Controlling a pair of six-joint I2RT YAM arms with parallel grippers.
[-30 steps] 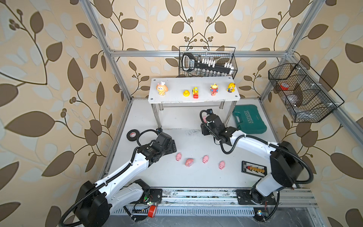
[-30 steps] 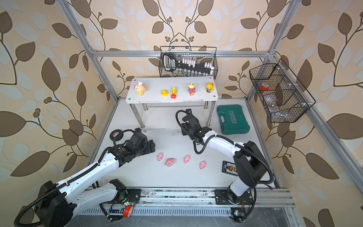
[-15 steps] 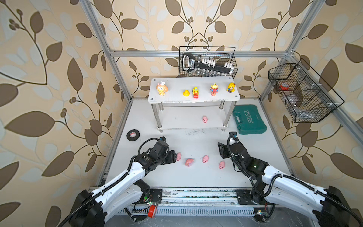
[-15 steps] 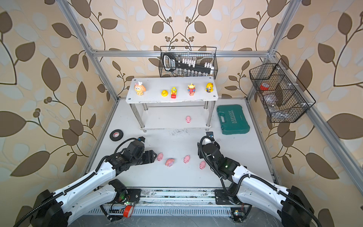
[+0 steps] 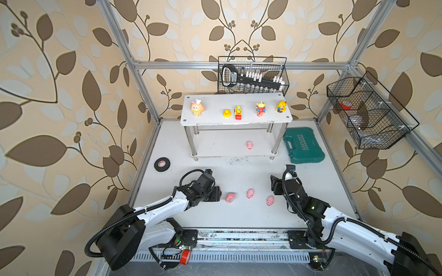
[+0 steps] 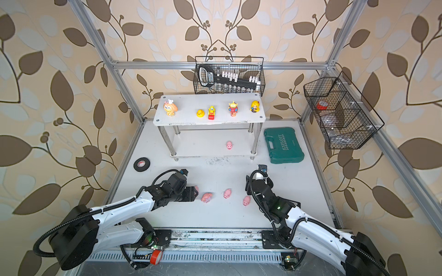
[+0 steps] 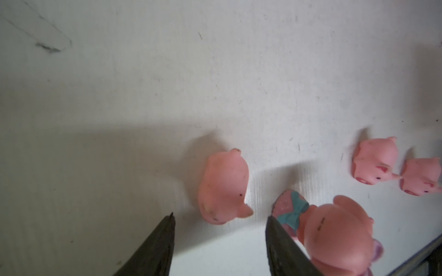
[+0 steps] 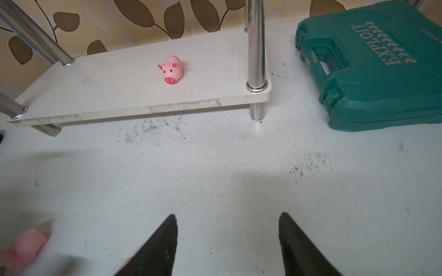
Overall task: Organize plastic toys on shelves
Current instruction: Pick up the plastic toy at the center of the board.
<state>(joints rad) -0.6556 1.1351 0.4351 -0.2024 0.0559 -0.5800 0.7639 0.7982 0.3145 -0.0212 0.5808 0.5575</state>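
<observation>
1. While the left gripper (image 7: 220, 217) sits low over the white tabletop (image 5: 239, 172), its jaws stand apart with nothing between them. A pink piglet (image 7: 223, 186) lies on the table just ahead of the dark fingertips (image 7: 162, 239).
2. Just beside one fingertip in the left wrist view lies a second piglet with a teal bow (image 7: 334, 229), tipped on its side. A third piglet (image 7: 375, 162) and a fourth piglet (image 7: 422, 176) stand farther on, close together.
3. In both top views these four form a loose row across the near half of the table, and the left gripper covers most of the nearest one.
4. The right gripper (image 8: 227, 216) hovers over bare table at the right end of that row. Its jaws are released and empty, pointing toward the rack.
5. The white two-tier rack (image 5: 215, 105) stands at the far side of the table. A fifth piglet (image 5: 249, 145) stands upright on its lower board (image 5: 220, 145), nearer the right legs, with its snout facing the arms.
6. On the upper board (image 5: 248, 119), five toys stand in a row from left to right:
   - an orange animal with bow (image 5: 197, 108)
   - a yellow duck (image 5: 226, 113)
   - a yellow-red vehicle (image 5: 238, 112)
   - a green-headed alien (image 5: 260, 108)
   - a yellow doll (image 5: 281, 106)
7. A green tool case (image 5: 303, 145) lies near the rack's right legs, and a black tape roll (image 5: 162, 164) lies on the table to the rack's left.
</observation>
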